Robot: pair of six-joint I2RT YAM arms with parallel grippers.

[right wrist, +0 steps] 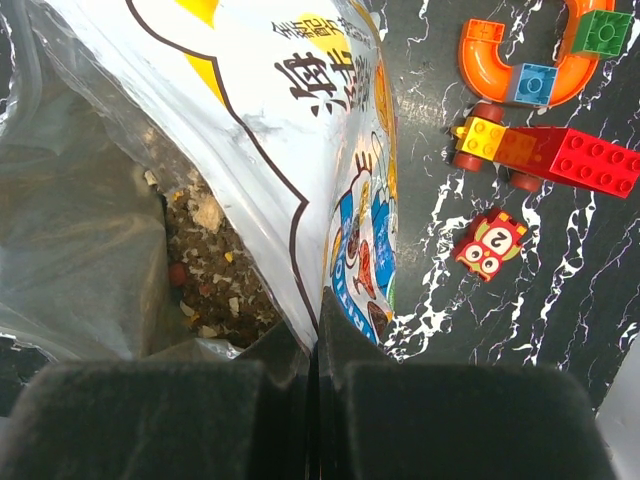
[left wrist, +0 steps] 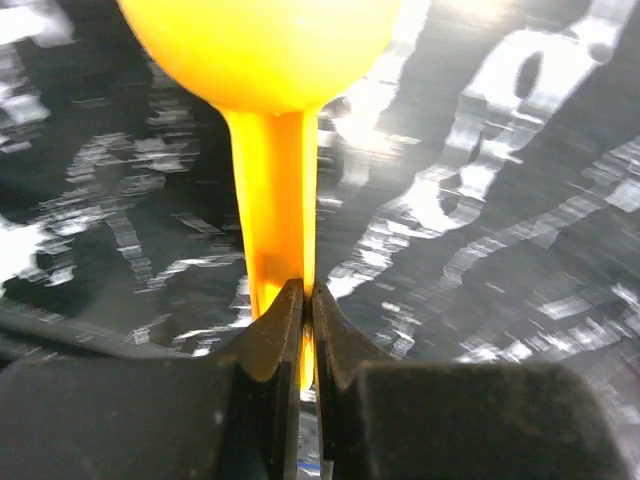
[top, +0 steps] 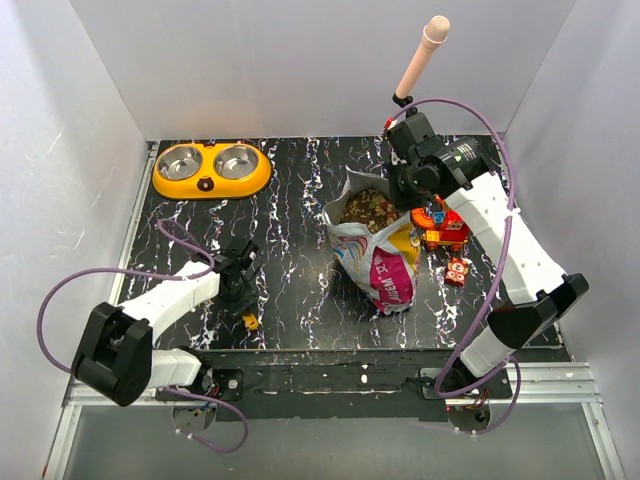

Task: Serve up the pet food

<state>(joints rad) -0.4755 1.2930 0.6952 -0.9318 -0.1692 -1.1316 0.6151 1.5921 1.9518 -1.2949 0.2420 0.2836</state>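
Left wrist view: shows left gripper (left wrist: 308,300) clamped on the handle of a yellow scoop (left wrist: 272,190), bowl cut off above; right wrist view: shows right gripper (right wrist: 316,335) clamped on the bag (right wrist: 250,110) rim, pet food (right wrist: 215,285) half hidden inside.

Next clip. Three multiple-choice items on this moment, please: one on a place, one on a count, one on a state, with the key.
1. Where do the toy bricks lie relative to the bag?
A. to its left
B. to its right
C. inside it

2. How many steel bowls sit in the yellow feeder?
A. one
B. three
C. two

3. What is the right tool doing?
A. shut on the bag's edge
B. hanging open
C. gripping a brick

Key: 1 B, the top view shows them right of it; 2 C, two bowls sit side by side; 3 A, its wrist view shows it closed on the bag's rim.
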